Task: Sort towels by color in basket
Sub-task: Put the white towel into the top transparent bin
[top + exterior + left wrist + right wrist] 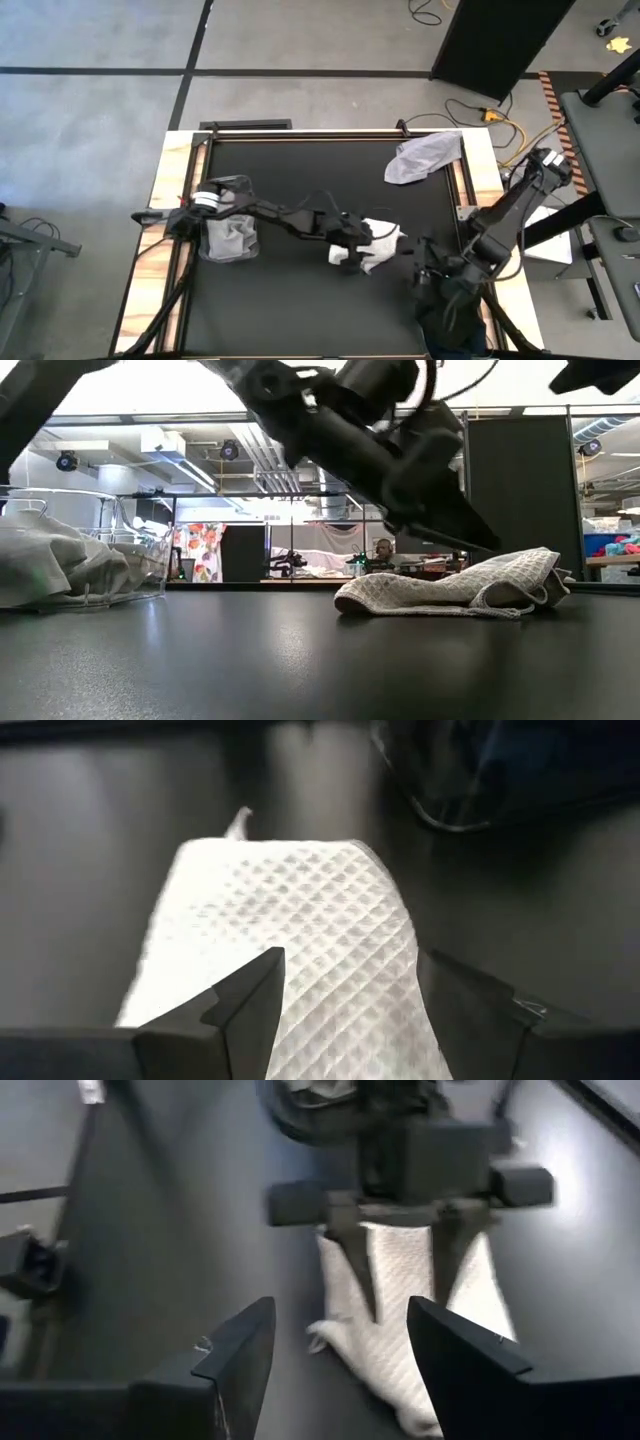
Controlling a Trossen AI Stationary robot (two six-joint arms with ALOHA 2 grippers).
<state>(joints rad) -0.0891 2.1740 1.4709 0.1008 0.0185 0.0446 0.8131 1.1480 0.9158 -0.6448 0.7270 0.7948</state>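
mid-table: white waffle-weave towel (378,243), crumpled | left gripper (362,240) jaws straddling it

A black table top (300,290) with pale wooden edges carries everything. Near its middle lies 1 white waffle-weave towel (378,245), crumpled flat on the dark surface. Toward the far right corner, 1 light grey towel (425,157) lies bunched, partly over the wooden edge. On the left side stands a clear basket (228,222) holding pale grey cloth (232,238). At the near right, a dark container (452,320) sits on the top; its contents cannot be made out.
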